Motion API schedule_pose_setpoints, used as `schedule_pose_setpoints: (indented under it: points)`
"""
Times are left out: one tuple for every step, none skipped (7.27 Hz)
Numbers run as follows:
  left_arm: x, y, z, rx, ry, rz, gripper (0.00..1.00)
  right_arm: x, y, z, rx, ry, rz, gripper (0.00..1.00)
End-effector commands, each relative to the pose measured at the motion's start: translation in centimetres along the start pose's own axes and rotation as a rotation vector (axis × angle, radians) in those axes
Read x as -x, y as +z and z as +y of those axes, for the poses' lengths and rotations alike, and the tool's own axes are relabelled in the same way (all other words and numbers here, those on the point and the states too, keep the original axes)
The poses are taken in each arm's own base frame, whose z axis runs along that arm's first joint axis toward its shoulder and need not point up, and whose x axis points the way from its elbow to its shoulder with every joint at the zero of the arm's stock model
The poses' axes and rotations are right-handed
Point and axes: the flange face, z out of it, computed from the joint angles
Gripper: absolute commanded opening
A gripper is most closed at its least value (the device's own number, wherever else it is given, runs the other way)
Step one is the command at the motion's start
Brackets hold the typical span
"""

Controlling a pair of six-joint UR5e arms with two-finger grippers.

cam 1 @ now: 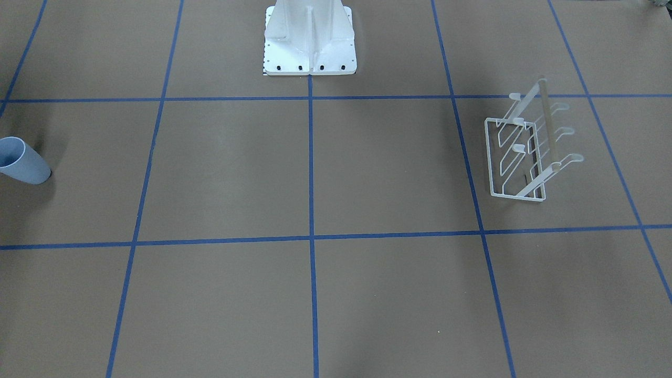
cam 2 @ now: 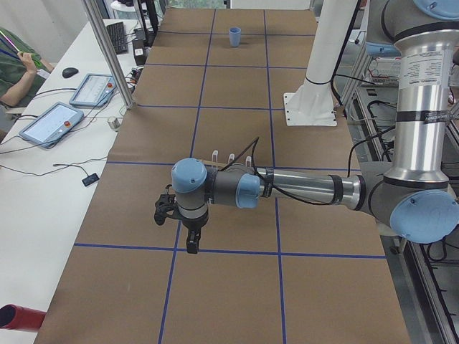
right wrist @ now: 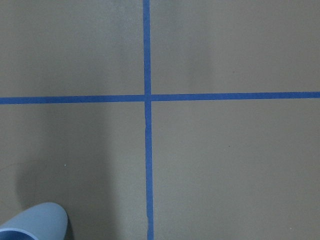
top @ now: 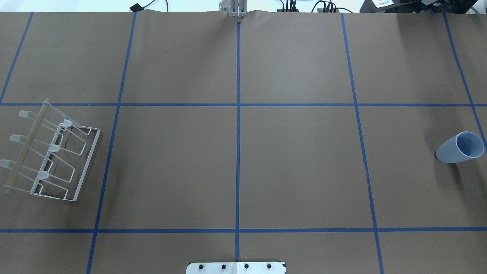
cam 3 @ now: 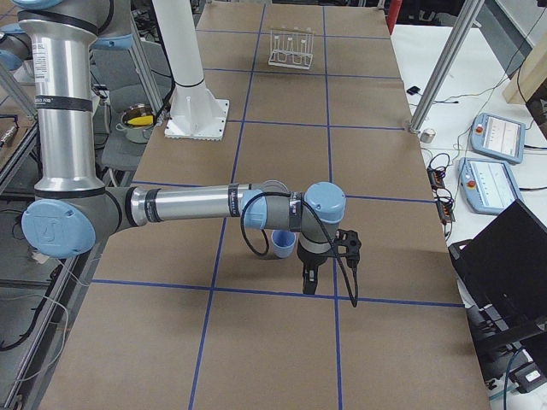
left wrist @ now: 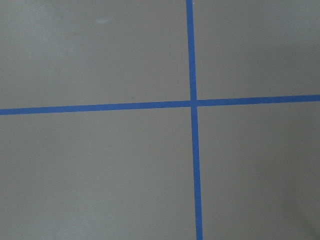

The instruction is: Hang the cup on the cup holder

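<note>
The pale blue-grey cup stands upright, mouth up, at the table's end on my right. It also shows in the exterior left view, the exterior right view and the right wrist view's lower left corner. The white wire cup holder with its wooden rod stands at the opposite end, partly hidden behind my left arm in the exterior left view. My left gripper points down beside the holder. My right gripper points down beside the cup. I cannot tell whether either is open.
The white robot pedestal stands at the table's middle edge. Blue tape lines divide the brown tabletop. Control tablets, cables and metal posts line the operators' side.
</note>
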Motion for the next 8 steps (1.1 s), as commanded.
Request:
schedule_pose_setpoints:
  points:
    - [0.04,0.06,-0.02,0.001,-0.001,0.000,0.98,-0.20,0.23,0.31,0.005,0.002,0.000,1.00]
    - [0.07,0.11,-0.02,0.001,0.001,0.000,0.98,-0.24,0.29,0.38,0.006,0.003,-0.001,1.00]
    - [0.12,0.17,-0.01,0.003,-0.002,0.000,0.98,-0.24,0.29,0.38,0.006,0.004,-0.001,1.00]
    - [0.03,0.06,-0.09,0.000,0.000,0.000,0.98,-0.28,0.33,0.44,0.006,0.004,-0.001,1.00]
    - [0.07,0.11,-0.02,0.001,-0.001,0.000,0.98,-0.18,0.22,0.36,0.004,0.002,-0.001,1.00]
    - [-0.19,-0.17,-0.13,-0.004,0.003,0.002,0.98,-0.17,0.21,0.35,0.002,0.000,-0.001,1.00]
    - [-0.13,-0.10,-0.18,-0.002,-0.004,0.002,0.98,-0.08,0.10,0.36,0.001,-0.001,-0.001,1.00]
    - [-0.35,-0.33,-0.23,-0.008,-0.002,0.003,0.98,0.15,-0.12,0.34,-0.003,-0.005,-0.006,1.00]
